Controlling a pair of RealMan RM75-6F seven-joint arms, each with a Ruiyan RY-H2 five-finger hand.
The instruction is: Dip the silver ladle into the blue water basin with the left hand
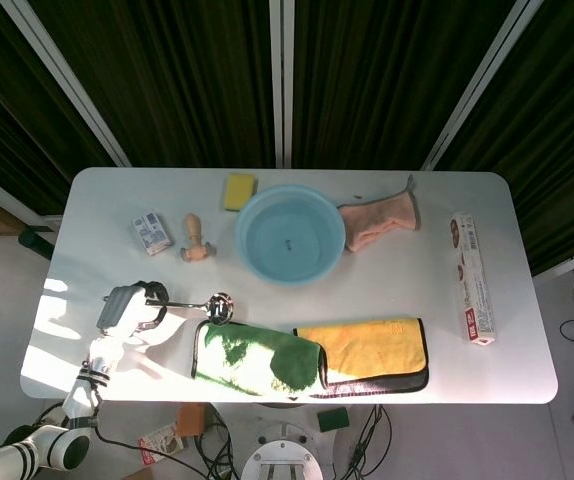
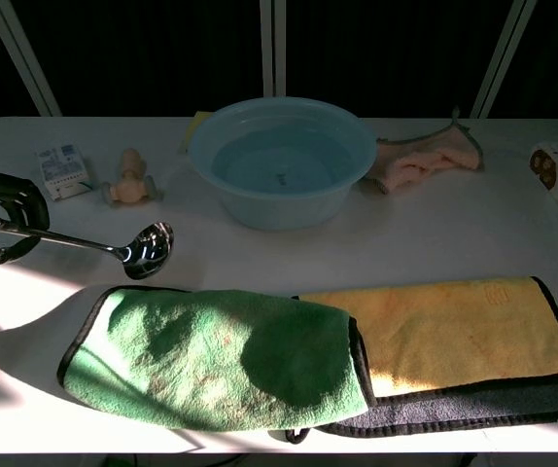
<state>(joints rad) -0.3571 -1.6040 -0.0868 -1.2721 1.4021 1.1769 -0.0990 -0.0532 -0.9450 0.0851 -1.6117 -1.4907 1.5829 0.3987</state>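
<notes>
The left hand is at the table's left edge, at about 8 o'clock from the blue water basin. Its forearm runs down toward the lower left corner of the head view. The dark fingers are curled around the handle of the silver ladle, gripping it. The handle extends toward 3 o'clock from the hand, sloping slightly down in the chest view. The bowl of the ladle sits just above the upper left corner of the green cloth and casts a shadow on the table below it. The ladle is well apart from the basin and outside it.

A small box lies at 12 o'clock from the hand, with a small wooden figure just to its right. The basin holds water. A yellow sponge is just beside the basin's rim at 10 o'clock. A pink cloth touches the rim at 3 o'clock. A yellow cloth lies at 5 o'clock from the basin, beside the green one. A long carton lies near the right edge.

The right hand does not appear in either view.
</notes>
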